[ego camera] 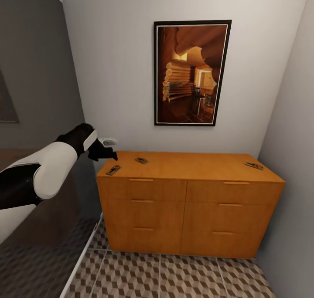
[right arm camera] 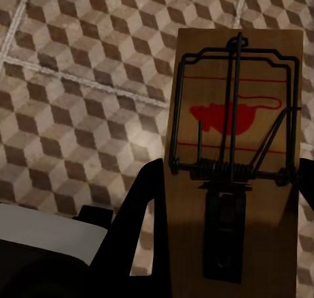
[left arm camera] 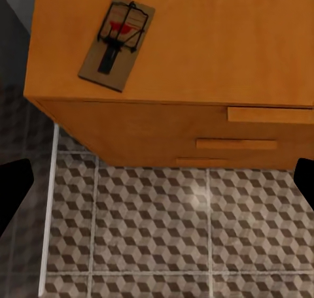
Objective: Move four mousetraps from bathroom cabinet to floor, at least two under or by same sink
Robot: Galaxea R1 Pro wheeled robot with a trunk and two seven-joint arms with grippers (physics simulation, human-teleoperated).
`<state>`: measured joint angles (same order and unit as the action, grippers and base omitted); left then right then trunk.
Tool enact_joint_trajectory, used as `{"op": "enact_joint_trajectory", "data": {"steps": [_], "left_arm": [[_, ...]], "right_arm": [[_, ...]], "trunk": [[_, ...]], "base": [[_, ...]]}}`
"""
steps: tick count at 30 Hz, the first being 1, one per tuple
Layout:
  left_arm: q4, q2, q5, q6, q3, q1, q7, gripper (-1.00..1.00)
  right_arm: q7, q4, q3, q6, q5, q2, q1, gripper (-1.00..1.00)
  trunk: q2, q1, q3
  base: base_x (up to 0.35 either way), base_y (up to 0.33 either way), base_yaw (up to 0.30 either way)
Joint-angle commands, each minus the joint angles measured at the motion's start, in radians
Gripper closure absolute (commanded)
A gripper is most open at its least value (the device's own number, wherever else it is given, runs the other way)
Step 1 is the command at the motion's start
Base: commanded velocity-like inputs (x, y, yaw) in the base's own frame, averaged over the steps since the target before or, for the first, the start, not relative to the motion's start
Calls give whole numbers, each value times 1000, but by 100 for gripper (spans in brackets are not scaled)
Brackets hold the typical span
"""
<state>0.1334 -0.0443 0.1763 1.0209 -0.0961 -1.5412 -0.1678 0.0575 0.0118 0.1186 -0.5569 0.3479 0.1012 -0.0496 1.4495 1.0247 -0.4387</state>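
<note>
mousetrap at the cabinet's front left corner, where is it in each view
Head view: the mousetrap lies on the cabinet top at its front left corner, below the left gripper.
Left wrist view: same trap, by that corner.
Right wrist view: not this one; another mousetrap is held there.
Shared landmark: the cube-pattern floor.

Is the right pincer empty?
No, the right pincer grips a mousetrap above the tiled bathroom floor.
</note>
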Motion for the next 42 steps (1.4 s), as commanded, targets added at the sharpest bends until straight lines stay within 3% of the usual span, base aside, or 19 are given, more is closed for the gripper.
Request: {"op": "enact_joint_trajectory", "data": {"steps": [1, 16, 19, 29, 42], "left_arm": [[0, 0, 11, 4, -8, 0, -6, -100], [-9, -2, 12, 4, -8, 13, -4, -100], [-18, -7, 18, 4, -7, 14, -4, -100], [-19, -59, 61, 4, -7, 15, -4, -100], [-20, -62, 62, 3, -8, 15, -5, -100]], "right_arm": [[4, -1, 7, -3, 11, 0, 0, 100], [2, -1, 7, -3, 10, -5, 25, 100], [2, -1, 7, -3, 10, -5, 25, 100], [2, -1, 7, -3, 10, -5, 26, 100], [2, -1, 7, -3, 11, -6, 28, 100]], "trunk": [[1, 0, -1], [1, 0, -1], [1, 0, -1], [1, 0, -1], [1, 0, -1]], "base": [[208, 0, 0], [96, 0, 0], [2, 0, 0], [0, 0, 0], [0, 0, 0]]}}
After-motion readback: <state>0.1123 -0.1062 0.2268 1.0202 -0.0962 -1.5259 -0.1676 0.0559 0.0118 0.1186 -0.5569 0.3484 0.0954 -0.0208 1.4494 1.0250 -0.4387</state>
